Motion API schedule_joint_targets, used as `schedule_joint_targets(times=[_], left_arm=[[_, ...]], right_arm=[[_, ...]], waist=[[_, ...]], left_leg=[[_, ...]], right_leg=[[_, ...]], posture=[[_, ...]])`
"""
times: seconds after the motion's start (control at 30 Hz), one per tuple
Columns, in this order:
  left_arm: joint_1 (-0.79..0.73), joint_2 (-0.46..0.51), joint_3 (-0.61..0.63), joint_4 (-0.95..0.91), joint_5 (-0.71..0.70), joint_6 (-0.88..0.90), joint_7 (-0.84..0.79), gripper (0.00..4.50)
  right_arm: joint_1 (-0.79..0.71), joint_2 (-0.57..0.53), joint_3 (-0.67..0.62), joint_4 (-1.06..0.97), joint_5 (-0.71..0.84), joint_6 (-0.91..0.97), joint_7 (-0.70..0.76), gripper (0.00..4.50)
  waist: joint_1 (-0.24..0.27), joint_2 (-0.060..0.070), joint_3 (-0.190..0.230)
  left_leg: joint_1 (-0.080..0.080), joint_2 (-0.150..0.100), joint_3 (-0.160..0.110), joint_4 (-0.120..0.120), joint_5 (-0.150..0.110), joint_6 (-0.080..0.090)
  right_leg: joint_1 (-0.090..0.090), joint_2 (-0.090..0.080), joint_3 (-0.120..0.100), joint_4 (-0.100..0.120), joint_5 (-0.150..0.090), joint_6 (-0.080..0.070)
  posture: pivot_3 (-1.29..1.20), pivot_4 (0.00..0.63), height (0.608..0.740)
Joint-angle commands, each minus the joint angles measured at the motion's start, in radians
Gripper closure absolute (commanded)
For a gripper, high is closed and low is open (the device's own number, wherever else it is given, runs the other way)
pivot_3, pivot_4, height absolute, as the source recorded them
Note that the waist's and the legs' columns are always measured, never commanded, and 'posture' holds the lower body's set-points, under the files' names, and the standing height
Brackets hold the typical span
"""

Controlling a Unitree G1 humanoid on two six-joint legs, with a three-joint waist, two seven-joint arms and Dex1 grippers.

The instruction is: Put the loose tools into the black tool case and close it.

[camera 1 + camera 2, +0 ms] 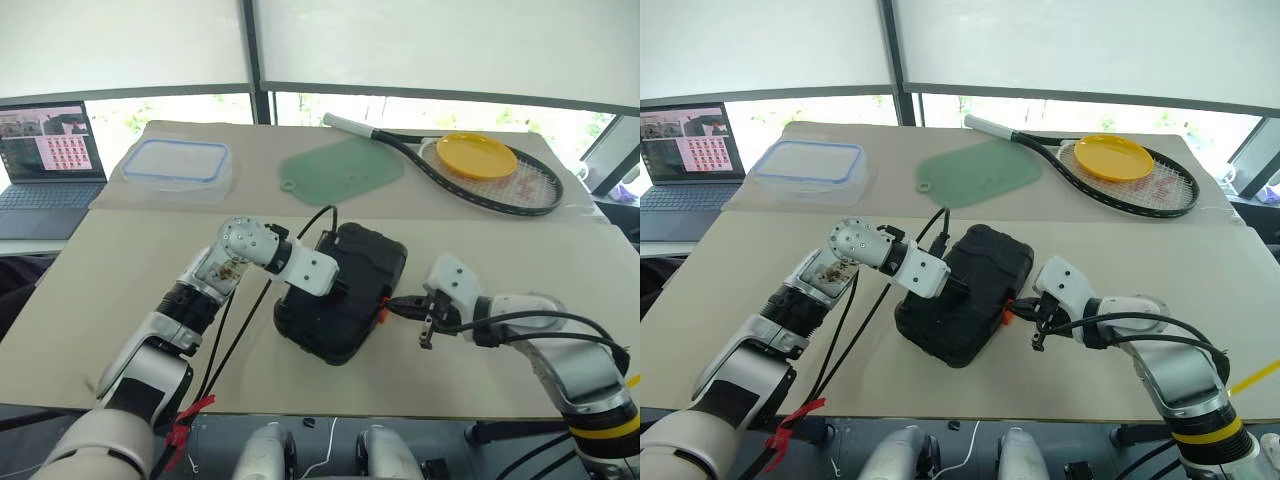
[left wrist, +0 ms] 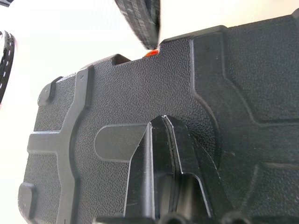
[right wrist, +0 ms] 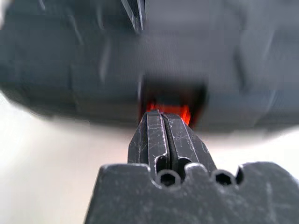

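The black tool case (image 1: 340, 292) sits closed mid-desk (image 1: 120, 300), no readable branding on its textured shell. Left hand (image 2: 159, 122) rests fingers pinched together on the lid, and the right hand (image 3: 161, 113), also pinched empty, pokes at the orange latch (image 3: 180, 111).

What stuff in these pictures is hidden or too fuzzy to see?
- Inside the black tool case: its lid is down, so whether any tools are in it cannot be told.
- The orange latch: blurred in the right wrist view, half hidden by the shut right claw.
- Case lid under the shut left claw: hidden in the left wrist view.
- Laptop: cut off by the left eye view's edge; screen too small to read.
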Motion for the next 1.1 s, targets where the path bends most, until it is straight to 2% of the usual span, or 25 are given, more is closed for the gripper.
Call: schedule_joint_targets(times=[0.03, 0.23, 0.37, 0.73, 0.97, 1.1], left_arm=[[0.056, 0.009, -0.066, 0.075, 0.07, 0.024, -0.014, 4.47], [0.049, -0.031, -0.037, 0.027, -0.002, 0.14, -0.043, 4.47], [0.042, -0.03, -0.062, 0.059, 0.05, 0.076, -0.031, 4.47], [0.043, -0.024, -0.048, 0.043, 0.038, 0.105, -0.038, 4.47], [0.054, -0.013, -0.046, 0.023, 0.034, 0.112, -0.041, 4.47], [0.051, -0.017, -0.046, 0.029, 0.036, 0.111, -0.039, 4.47]], right_arm=[[0.062, -0.045, -0.044, -0.032, 0.002, -0.028, 0.011, 4.5], [0.145, -0.073, -0.043, -0.035, -0.018, -0.042, -0.005, 4.5], [0.158, -0.066, -0.01, 0.012, -0.056, -0.071, -0.02, 4.5], [0.013, 0.076, 0.123, 0.19, -0.141, -0.127, -0.067, 4.5], [-0.013, 0.176, 0.054, 0.148, -0.066, -0.15, -0.08, 4.5], [-0.002, 0.198, 0.005, 0.09, -0.009, -0.118, -0.074, 4.5]], waist=[[0.002, 0.0, 0.0], [0.0, 0.0, 0.0], [0.003, 0.0, 0.0], [0.003, 0.0, 0.0], [-0.01, -0.001, 0.0], [-0.016, -0.001, 0.001]], left_leg=[[0.0, -0.001, 0.0, 0.0, 0.0, 0.001], [0.0, -0.002, 0.001, 0.0, -0.001, 0.001], [-0.001, -0.003, 0.0, 0.0, -0.002, 0.002], [-0.002, -0.003, 0.0, 0.0, -0.002, 0.003], [-0.001, -0.001, 0.001, -0.001, -0.002, 0.003], [-0.001, -0.001, 0.001, -0.003, -0.002, 0.003]], right_leg=[[0.0, -0.001, 0.0, -0.001, 0.0, 0.001], [0.0, -0.003, 0.0, -0.001, -0.001, 0.001], [0.0, -0.004, -0.001, -0.001, -0.001, 0.002], [0.0, -0.005, -0.001, -0.002, -0.001, 0.002], [0.0, -0.004, -0.001, -0.002, -0.001, 0.001], [-0.002, -0.004, -0.001, -0.001, -0.001, 0.001]], posture=[[0.0, 0.15, 0.738], [0.0, 0.15, 0.738], [0.0, 0.15, 0.738], [0.0, 0.15, 0.738], [0.0, 0.15, 0.738], [0.0, 0.15, 0.738]])
